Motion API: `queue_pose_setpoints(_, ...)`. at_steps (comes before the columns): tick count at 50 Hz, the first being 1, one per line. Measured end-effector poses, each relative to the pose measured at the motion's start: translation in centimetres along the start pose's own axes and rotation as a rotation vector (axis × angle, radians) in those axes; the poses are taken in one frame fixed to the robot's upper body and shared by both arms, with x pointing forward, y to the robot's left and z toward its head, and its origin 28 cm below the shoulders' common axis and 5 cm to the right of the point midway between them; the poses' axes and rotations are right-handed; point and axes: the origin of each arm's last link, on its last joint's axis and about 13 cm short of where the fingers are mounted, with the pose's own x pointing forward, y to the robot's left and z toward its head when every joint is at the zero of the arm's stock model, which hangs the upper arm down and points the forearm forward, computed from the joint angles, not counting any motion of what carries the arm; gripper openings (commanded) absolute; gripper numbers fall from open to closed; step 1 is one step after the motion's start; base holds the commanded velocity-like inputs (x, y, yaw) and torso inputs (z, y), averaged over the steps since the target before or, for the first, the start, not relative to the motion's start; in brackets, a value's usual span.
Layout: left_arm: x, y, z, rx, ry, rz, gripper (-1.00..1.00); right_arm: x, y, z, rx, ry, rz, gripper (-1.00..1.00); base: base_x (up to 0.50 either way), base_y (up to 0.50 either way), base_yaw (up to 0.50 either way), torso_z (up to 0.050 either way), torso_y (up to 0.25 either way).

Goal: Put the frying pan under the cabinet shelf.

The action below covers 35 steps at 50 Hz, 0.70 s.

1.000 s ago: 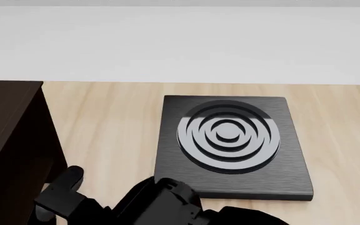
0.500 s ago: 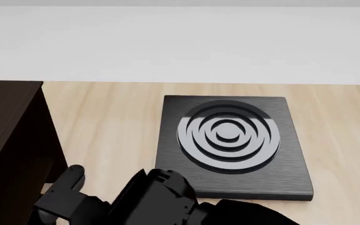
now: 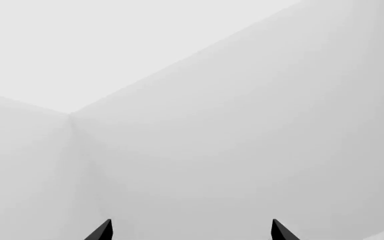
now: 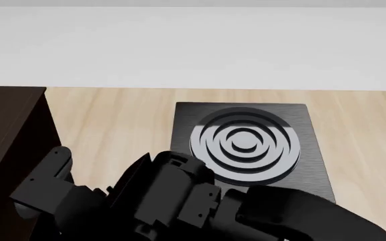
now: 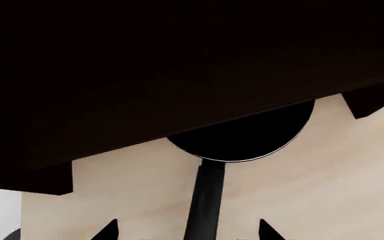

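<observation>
Going left to right in your head view: the cabinet (image 4: pixel 8 145), a dark brown, flat-panelled wooden box, stands at the left edge on the pale wood-grain bench (image 4: pixel 119 125). Your right claw (image 4: pixel 42 183), matte black and blocky, sits just beside the cabinet's front corner, its arm running off toward the lower right. Past it lies the stove plate (image 4: pixel 247 150), a square brushed-black slab with glossy concentric rings.

In the right wrist view the pan (image 5: pixel 245 137) lies straight ahead of your right claw (image 5: pixel 186 231), its round glossy black bowl with a thin silvery rim tucked mostly beneath the cabinet's (image 5: pixel 152 65) dark underside. The long black handle (image 5: pixel 205 200) runs back from the bowl and passes between the two fingertips (image 5: pixel 105 231), which stand spread on either side of it without touching it.

Your left claw (image 3: pixel 190 231) shows only two black tips set wide apart, with nothing between them, facing plain white walls; it is not in the head view
</observation>
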Motion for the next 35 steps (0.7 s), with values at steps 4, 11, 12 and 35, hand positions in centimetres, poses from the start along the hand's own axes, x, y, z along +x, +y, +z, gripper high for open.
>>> queue_pose_setpoints(4,0.1,-0.1,0.1,-0.002,-0.001,-0.003,1.0,-1.0,0.7,0.2,-0.016,-0.017,-0.007,1.0,0.0,0.0,0.0,0.0,0.0)
queue_pose_setpoints(11,0.1,-0.2,0.2,-0.004,-0.003,-0.01,1.0,-2.8,2.1,0.3,-0.043,-0.053,-0.025,1.0,0.0,0.0,0.0,0.0,0.0)
queue_pose_setpoints(12,0.1,-0.2,0.2,-0.005,-0.003,-0.011,1.0,-3.1,2.3,0.3,-0.047,-0.059,-0.028,1.0,0.0,0.0,0.0,0.0,0.0)
queue_pose_setpoints(35,0.0,-0.6,0.2,-0.021,-0.008,-0.027,1.0,-10.1,6.9,-0.4,-0.121,-0.214,-0.152,1.0,0.0,0.0,0.0,0.0,0.0)
